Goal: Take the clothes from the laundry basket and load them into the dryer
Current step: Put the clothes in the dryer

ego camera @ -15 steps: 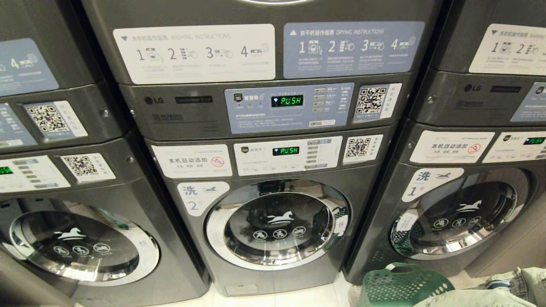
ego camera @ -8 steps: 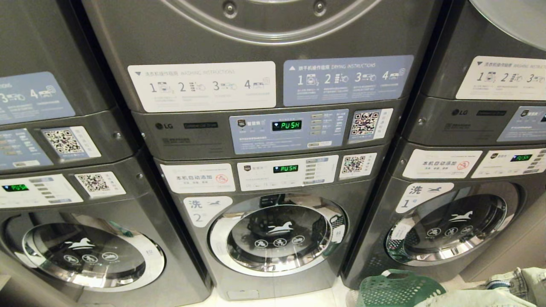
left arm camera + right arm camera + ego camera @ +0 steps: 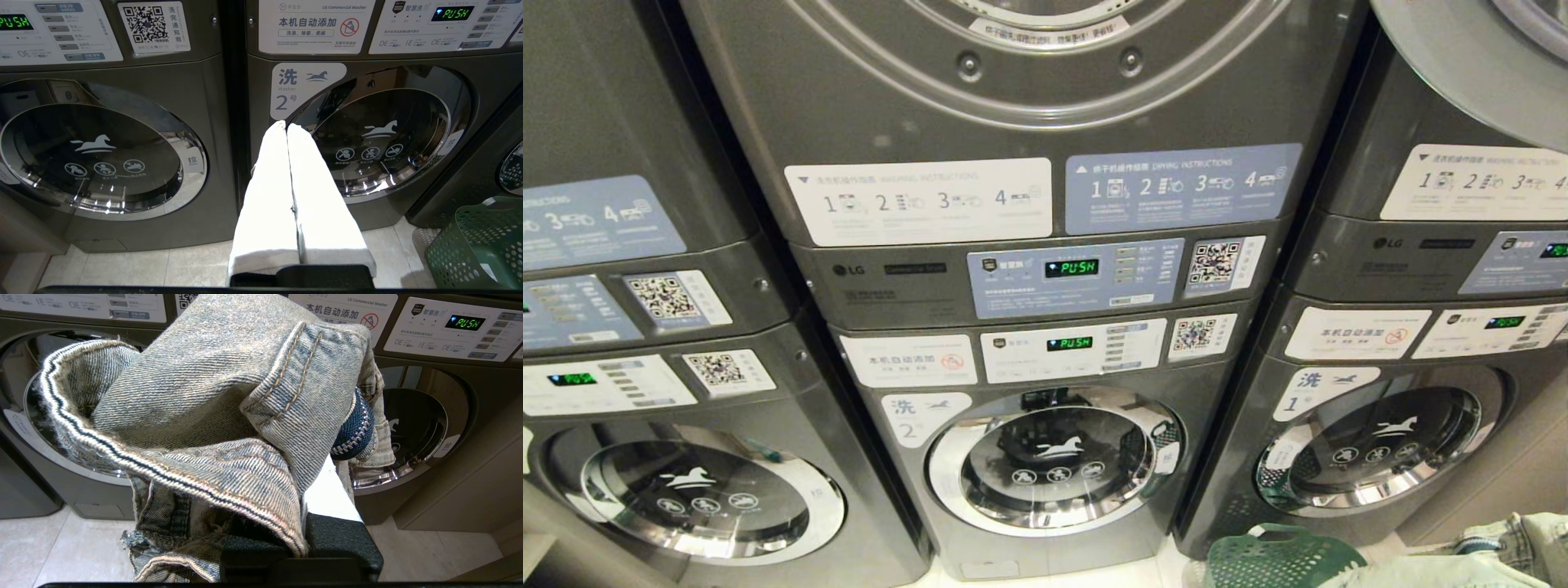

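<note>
A denim garment (image 3: 212, 416) is grasped in the right claw (image 3: 310, 486), lifted for loading into the dryer (image 3: 1045, 49) above; the left claw (image 3: 286, 126) is clenched empty; the laundry basket (image 3: 1278, 559) sits on the floor.

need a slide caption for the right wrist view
Right hand shut on a faded denim garment, held in front of the closed washer doors.

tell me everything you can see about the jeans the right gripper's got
The jeans are faded blue-grey denim, stiff-looking, with tan double stitching, a frayed striped hem edge and a dark zipper strip showing. They hang bunched and folded over the right gripper, which is shut on them, draping down over its black base. They hang in front of the washer doors, and a corner shows at the head view's lower right.
</note>
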Tool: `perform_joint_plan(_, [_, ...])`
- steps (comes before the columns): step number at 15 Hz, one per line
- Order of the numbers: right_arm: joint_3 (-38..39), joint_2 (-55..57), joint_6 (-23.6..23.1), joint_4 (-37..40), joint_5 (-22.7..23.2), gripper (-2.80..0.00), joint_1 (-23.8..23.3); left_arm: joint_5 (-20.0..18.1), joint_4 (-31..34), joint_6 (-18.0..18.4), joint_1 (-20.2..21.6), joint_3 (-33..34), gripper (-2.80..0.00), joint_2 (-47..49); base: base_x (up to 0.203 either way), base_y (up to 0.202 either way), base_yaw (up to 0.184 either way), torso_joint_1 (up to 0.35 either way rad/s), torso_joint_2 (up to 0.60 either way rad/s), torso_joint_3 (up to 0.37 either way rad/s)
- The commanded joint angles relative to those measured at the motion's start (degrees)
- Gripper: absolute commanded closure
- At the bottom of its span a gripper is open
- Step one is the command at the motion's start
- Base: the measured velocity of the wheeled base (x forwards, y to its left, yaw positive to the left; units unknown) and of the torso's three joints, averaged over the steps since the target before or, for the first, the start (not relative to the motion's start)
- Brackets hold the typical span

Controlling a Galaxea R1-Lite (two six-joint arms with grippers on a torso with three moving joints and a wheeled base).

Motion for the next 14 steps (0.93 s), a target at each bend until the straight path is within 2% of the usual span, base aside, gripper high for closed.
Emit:
perform_joint_plan(1, [0.1, 0.1, -0.1, 0.0, 0.1, 0.0, 0.0, 0.0, 0.0, 0.0, 0.0, 0.0, 0.0, 0.0, 0.0, 0.0, 0.0, 0.166, -0.33, -0.168])
perform_joint_plan(9, [0.1, 0.1, -0.1, 0.0, 0.0, 0.0, 0.0, 0.0, -0.1, 0.1, 0.0, 0.0, 0.0, 0.0, 0.0, 0.0, 0.0, 0.151, -0.32, -0.166])
perform_joint_plan(14, [0.0, 0.1, -0.2, 0.0, 0.2, 0.0, 0.0, 0.0, 0.0, 0.0, 0.0, 0.1, 0.0, 0.0, 0.0, 0.0, 0.0, 0.107, -0.21, -0.105])
